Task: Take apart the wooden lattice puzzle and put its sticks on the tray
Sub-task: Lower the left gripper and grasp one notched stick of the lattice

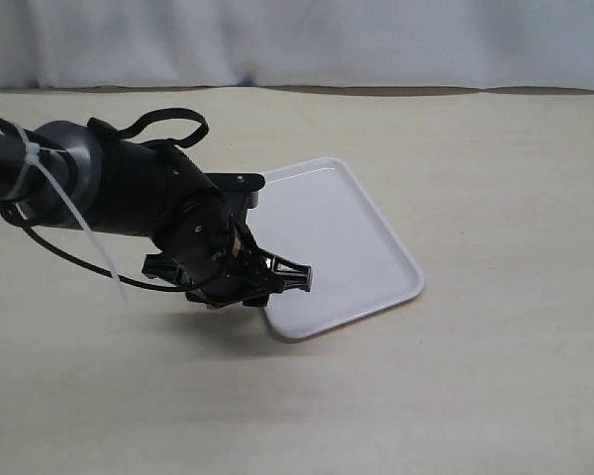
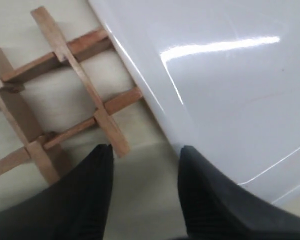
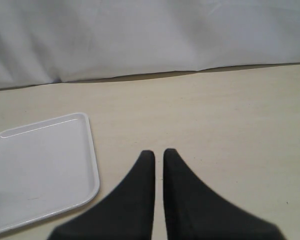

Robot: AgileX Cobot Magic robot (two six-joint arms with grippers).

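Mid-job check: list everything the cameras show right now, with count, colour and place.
wooden lattice puzzle: 1, reddish-brown, assembled, on the table, its ends at the tray's rim
tray: 1, white, mid-table, visible part bare
table: 1, pale beige, under everything
cloth backdrop: 1, white, along the table's far edge
left hand: 1, black, open, above the puzzle and the tray's edge
right hand: 1, black, shut on nothing, over bare table beside the tray

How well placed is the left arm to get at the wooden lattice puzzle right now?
Probably yes. The left pincer is open and hangs close beside the wooden lattice puzzle, which lies on the table next to the tray. Nothing shows between them.
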